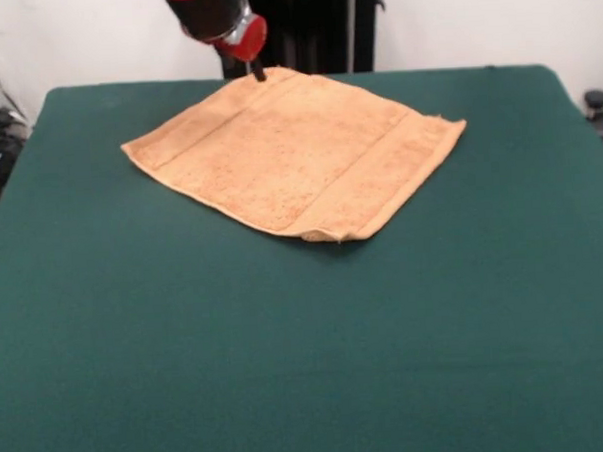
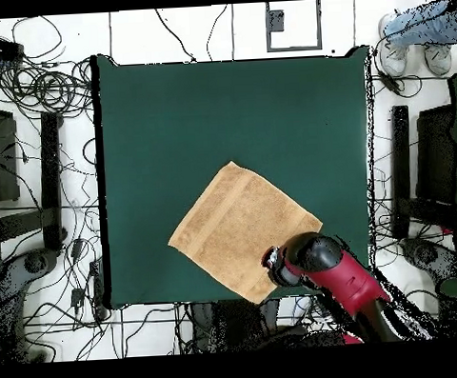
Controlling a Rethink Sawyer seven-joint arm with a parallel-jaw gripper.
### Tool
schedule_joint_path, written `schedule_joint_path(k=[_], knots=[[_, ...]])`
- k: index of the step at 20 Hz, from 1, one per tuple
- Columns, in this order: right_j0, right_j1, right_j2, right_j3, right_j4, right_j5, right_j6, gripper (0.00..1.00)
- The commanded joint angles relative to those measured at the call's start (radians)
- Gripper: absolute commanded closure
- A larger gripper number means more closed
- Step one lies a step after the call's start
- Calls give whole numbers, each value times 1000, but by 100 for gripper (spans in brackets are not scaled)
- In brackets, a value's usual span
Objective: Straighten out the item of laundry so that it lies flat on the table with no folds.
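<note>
One gripper (image 1: 259,74), mine, hangs at the far corner of the light orange-tan terry-cloth towel (image 1: 296,151); I cannot tell its state. The towel lies nearly flat on the dark green felt tabletop (image 1: 288,367). Next, I judge, smooth the slightly lifted near edge.

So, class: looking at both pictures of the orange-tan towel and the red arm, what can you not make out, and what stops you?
- Gripper: in the front view only a dark tip shows at the towel's far corner; open or shut is unclear. The overhead view hides it under the red and black arm.
- Orange-tan terry-cloth towel: part of the edge beneath the arm is covered in the overhead view.
- Small white label: not discernible in either view.
- Person's legs: cut off at the overhead view's top right edge.
</note>
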Motion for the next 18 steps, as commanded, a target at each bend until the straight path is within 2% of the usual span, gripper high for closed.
schedule_joint_path(k=[1, 6, 9, 10, 11, 12, 15, 17, 18], knots=[[76, 34, 97, -150, 121, 99, 318, 0], [97, 71, 101, -231, 145, 85, 306, 0], [69, 128, 128, -293, 147, -15, 239, 0], [76, 125, 125, -312, 142, 8, 237, 0], [64, 144, 131, -336, 137, 15, 218, 0], [20, 190, 127, -407, 119, 24, 168, 0], [-27, 166, 140, -380, 99, -21, 118, 0], [-81, 155, 184, -340, 78, -131, 67, 0], [-153, 113, 256, -239, 30, -295, 12, 0]])
